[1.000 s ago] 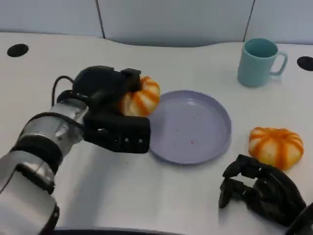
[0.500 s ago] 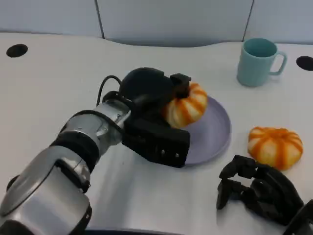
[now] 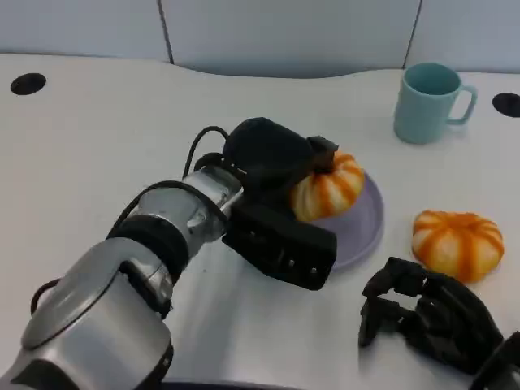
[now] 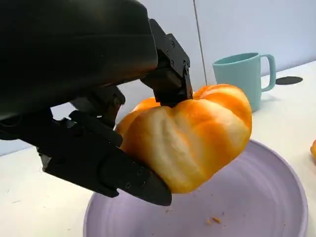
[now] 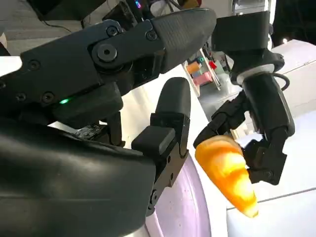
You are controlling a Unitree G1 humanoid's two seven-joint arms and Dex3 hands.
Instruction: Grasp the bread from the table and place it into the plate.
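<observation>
My left hand (image 3: 276, 191) grips an orange-and-white striped bread roll (image 3: 329, 185) and holds it just above the lilac plate (image 3: 366, 223). In the left wrist view the roll (image 4: 190, 138) hangs between the black fingers (image 4: 106, 165) over the plate's bare floor (image 4: 261, 197), clear of it. A second striped roll (image 3: 457, 241) lies on the table to the right of the plate. My right hand (image 3: 426, 317) rests near the front edge beside that roll, fingers curled, holding nothing. The right wrist view shows the held roll (image 5: 227, 170) and the left hand (image 5: 261, 113) beyond my own fingers (image 5: 168, 128).
A teal mug (image 3: 429, 102) stands at the back right, beyond the plate. Dark round holes sit in the tabletop at the far left (image 3: 28, 83) and far right (image 3: 507, 103). A few crumbs (image 4: 215, 219) lie on the plate.
My left arm has carried the roll to the right, from the plate's left rim to over its middle. The right hand and the second roll have stayed put.
</observation>
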